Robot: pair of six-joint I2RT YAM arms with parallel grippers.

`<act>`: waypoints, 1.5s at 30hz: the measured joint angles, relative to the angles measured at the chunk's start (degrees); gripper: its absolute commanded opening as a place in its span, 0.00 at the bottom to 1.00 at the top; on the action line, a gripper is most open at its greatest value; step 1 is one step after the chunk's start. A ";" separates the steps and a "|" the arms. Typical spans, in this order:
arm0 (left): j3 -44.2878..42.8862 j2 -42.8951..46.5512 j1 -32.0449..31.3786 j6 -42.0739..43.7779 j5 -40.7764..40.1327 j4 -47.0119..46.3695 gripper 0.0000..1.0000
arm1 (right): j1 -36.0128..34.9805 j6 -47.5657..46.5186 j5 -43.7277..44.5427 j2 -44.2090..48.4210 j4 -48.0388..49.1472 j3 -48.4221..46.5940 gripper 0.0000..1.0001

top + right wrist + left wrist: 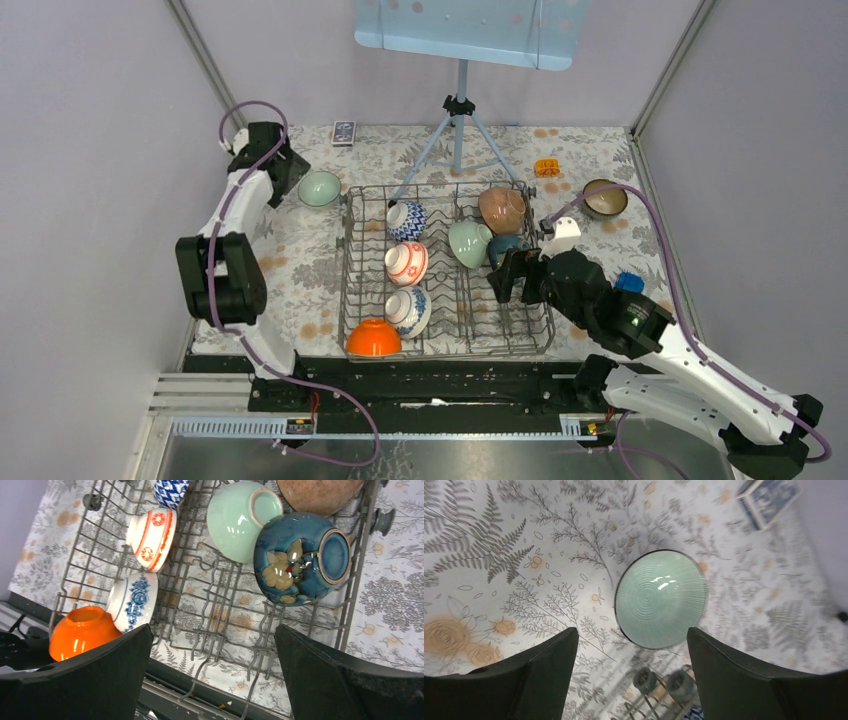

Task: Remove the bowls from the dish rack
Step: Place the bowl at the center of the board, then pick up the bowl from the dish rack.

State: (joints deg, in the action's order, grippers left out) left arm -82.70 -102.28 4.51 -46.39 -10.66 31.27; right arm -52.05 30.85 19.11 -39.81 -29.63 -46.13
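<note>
the dish rack is set in the middle of the table, on a fern-printed cloth. seven bowls are seen in it. along its left side, from far to near, a blue-and-white diamond bowl, a red-and-white bowl and a blue-flowered bowl are propped on their sides, and an orange bowl is turned mouth down in the near left corner. toward the far right corner a speckled brown bowl is placed, with a pale green bowl on its side nearer the middle and a dark blue bowl just beside that one.

two bowls are found outside the rack. a second green bowl is stood upright on the cloth off the rack's far left corner. a brown bowl with tan inside is stood off the far right corner.

the left gripper is held above the second green bowl, its jaws spread wide and apart from the rim; nothing is gripped. the right gripper is held over the rack's right side, near the dark blue bowl, jaws spread fully and empty.

a tripod stand is placed at the table's far edge.
</note>
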 measured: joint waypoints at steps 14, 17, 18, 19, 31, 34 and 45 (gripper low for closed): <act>9.73 33.20 -21.84 8.87 -12.55 0.74 0.99 | 0.00 -2.23 2.36 -8.11 -2.40 -7.10 1.00; 10.78 35.76 -30.45 12.04 -16.33 0.59 0.99 | 0.00 -2.23 2.93 -8.52 -1.36 -7.13 1.00; 11.87 36.68 -33.40 13.44 -18.78 0.59 0.99 | 0.00 -2.25 3.15 -8.52 -1.01 -7.13 1.00; 12.09 36.81 -35.41 13.66 -19.08 0.61 0.99 | 0.00 -2.38 3.74 -8.50 -0.37 -7.10 1.00; 20.24 39.43 -62.93 17.07 -26.73 -2.03 0.99 | 0.00 -1.92 9.99 -12.44 5.27 -2.97 0.96; 25.70 42.07 -62.90 14.95 -24.76 -6.80 0.99 | 0.00 -1.92 10.29 -11.30 9.44 0.85 0.96; 34.73 39.69 -62.62 6.56 -13.81 -20.72 0.99 | 0.15 0.59 11.50 -18.86 7.48 -3.67 0.85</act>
State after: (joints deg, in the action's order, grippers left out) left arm -47.97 -62.59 -58.11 -39.83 -24.47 10.55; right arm -51.90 31.44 30.61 -58.67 -22.15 -49.80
